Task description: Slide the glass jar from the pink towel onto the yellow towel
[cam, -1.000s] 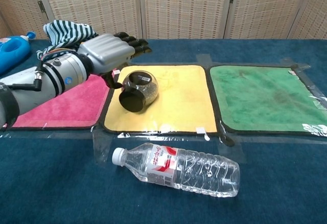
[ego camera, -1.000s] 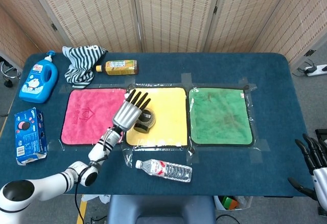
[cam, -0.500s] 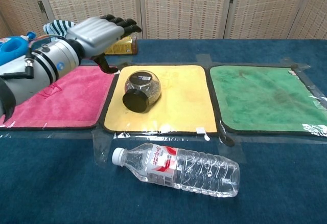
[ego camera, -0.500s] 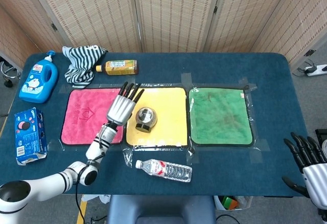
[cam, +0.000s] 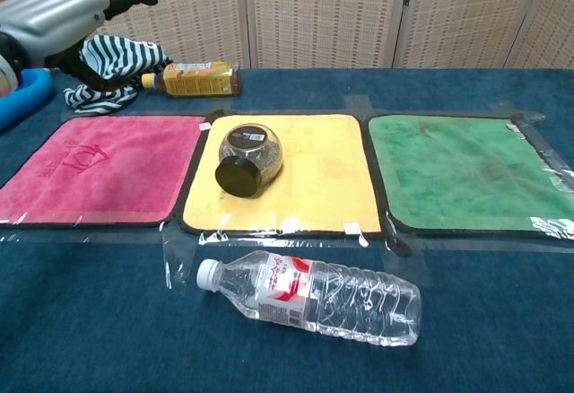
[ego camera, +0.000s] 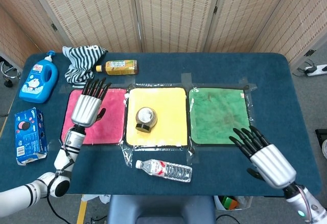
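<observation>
The glass jar [ego camera: 145, 119] with a black lid lies on its side on the left part of the yellow towel [ego camera: 168, 106], also plain in the chest view as the glass jar [cam: 245, 159] on the yellow towel [cam: 314, 178]. The pink towel [ego camera: 111, 116] [cam: 108, 169] lies bare to its left. My left hand [ego camera: 88, 106] hovers raised over the pink towel, fingers spread, holding nothing; the chest view shows the left hand [cam: 63, 18] at the top left. My right hand [ego camera: 265, 155] hangs open near the table's front right, below the green towel [ego camera: 219, 115].
A clear water bottle [ego camera: 164, 170] [cam: 314, 296] lies in front of the yellow towel. A tea bottle [ego camera: 118, 68], striped cloth [ego camera: 80, 63], blue detergent bottle [ego camera: 37, 83] and blue box [ego camera: 28, 134] sit along the back and left side.
My left hand let go of the jar and drew back left and upward over the pink towel. My right hand moved inward from the right edge. The jar stays on the yellow towel.
</observation>
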### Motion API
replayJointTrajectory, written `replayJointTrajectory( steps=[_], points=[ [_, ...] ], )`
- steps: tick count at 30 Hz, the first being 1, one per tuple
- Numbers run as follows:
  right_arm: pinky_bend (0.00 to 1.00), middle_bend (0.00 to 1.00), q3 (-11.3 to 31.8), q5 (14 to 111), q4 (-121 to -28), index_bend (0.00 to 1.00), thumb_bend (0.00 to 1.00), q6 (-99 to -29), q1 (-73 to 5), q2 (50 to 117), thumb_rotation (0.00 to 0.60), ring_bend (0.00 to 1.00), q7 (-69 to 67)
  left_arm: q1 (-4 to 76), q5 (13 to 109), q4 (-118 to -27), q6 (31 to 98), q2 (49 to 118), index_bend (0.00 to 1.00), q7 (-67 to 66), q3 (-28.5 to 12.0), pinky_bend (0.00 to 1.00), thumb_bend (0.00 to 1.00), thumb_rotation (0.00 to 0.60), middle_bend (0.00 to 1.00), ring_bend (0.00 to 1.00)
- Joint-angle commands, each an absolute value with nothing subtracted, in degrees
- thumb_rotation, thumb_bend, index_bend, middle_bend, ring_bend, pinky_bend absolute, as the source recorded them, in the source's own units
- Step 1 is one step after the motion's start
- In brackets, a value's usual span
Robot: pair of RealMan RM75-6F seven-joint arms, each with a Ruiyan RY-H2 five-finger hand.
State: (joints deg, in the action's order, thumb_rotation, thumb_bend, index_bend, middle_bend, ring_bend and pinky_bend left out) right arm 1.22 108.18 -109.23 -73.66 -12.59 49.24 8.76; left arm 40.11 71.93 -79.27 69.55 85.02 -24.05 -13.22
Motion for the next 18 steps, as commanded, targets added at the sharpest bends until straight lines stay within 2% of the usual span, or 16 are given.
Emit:
replayJointTrajectory(
  steps=[1, 7, 13, 18],
  points=[
    [0.0, 0.01, 5.0, 104.9, -113.0, 0.0, 0.2, -62.0, -21.4, 50.5, 0.6, 0.06, 12.0, 37.9, 73.2, -82.0, 71.5, 82.8, 0.05, -23.5, -12.0, 0.0, 0.38, 0.6, 0.0, 0.0],
    [0.0, 0.05, 10.2, 95.8, -113.0, 0.02, 0.35, -48.1, -32.0, 56.2, 0.6, 0.09, 16.7, 35.3, 74.1, -86.3, 73.9, 79.5, 0.05, -23.2, -11.0, 0.0, 0.38, 0.6, 0.0, 0.0],
    [0.0, 0.09, 14.1, 86.1, -109.2, 0.05, 0.4, -38.7, -41.5, 63.7, 0.6, 0.1, 23.0, 33.2, 75.0, -89.0, 75.8, 77.1, 0.05, -23.0, -10.5, 0.0, 0.38, 0.6, 0.0, 0.0],
    [0.0, 0.1, 15.1, 78.4, -103.1, 0.08, 0.45, -33.9, -48.9, 71.0, 0.6, 0.12, 29.8, 31.9, 75.8, -90.7, 77.2, 75.6, 0.06, -22.5, -10.5, 0.0, 0.38, 0.6, 0.0, 0.0]
  ],
)
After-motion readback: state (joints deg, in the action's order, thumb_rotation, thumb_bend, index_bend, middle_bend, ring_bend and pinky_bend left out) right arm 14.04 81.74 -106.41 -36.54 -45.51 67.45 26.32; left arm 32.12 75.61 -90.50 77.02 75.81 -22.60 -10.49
